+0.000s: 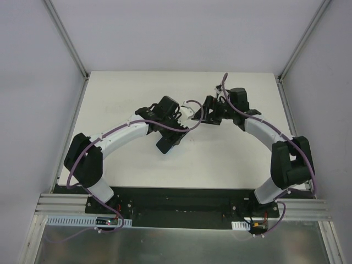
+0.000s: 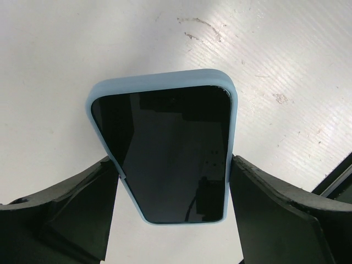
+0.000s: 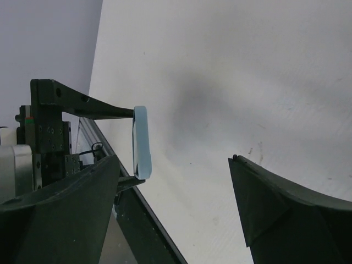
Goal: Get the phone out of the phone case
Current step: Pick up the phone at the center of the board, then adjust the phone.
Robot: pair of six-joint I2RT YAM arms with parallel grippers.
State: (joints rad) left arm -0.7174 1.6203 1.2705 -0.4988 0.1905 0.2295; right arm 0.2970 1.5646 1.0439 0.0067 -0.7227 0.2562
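The phone [image 2: 165, 159], its black screen facing the left wrist camera, sits inside a light-blue phone case [image 2: 159, 81]. My left gripper [image 2: 173, 165] is shut on the case's long sides, one finger [image 2: 82, 203] pressing each side, and holds it above the table. In the right wrist view the case [image 3: 141, 144] appears edge-on, pinched between the left arm's fingers [image 3: 96, 105]. My right gripper [image 3: 173, 159] is open with nothing between its jaws, just beside the case. From above, both grippers [image 1: 190, 114] [image 1: 208, 113] meet mid-table.
The white table [image 1: 137, 165] is walled by pale panels at left, back and right. A black rail [image 3: 148, 231] runs along an edge below the right gripper. Both arm bases stand at the near edge on a black plate [image 1: 181, 201].
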